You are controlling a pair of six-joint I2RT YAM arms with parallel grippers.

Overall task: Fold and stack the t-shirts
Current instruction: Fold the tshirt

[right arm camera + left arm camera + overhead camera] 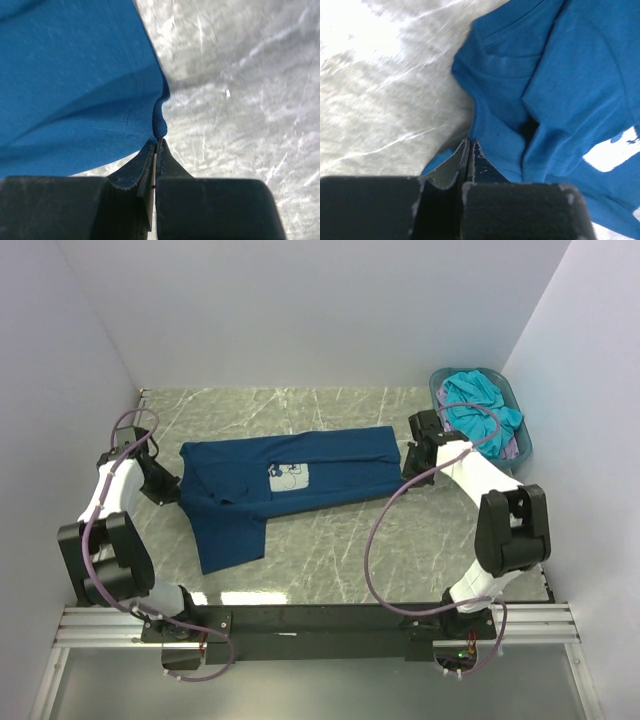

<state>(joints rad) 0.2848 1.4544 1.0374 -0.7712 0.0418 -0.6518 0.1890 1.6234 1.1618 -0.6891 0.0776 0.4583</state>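
Note:
The dark navy t-shirt (300,472) lies spread across the middle of the table, its white chest print (292,477) facing up and one sleeve trailing toward the near edge. My left gripper (178,480) sits at the shirt's left end. In the left wrist view its jaws (470,145) are shut, pinching the cloth's edge near the collar (510,47). My right gripper (406,452) is at the shirt's right end. Its jaws (157,142) are shut on a bunched corner of the navy cloth (75,90), raised slightly off the table. A turquoise t-shirt (478,410) and a pale lilac one (513,451) lie in the basket.
The teal plastic basket (438,390) stands at the back right corner against the wall. White walls close in the left, back and right sides. The marbled grey tabletop (330,550) shows in front of the shirt.

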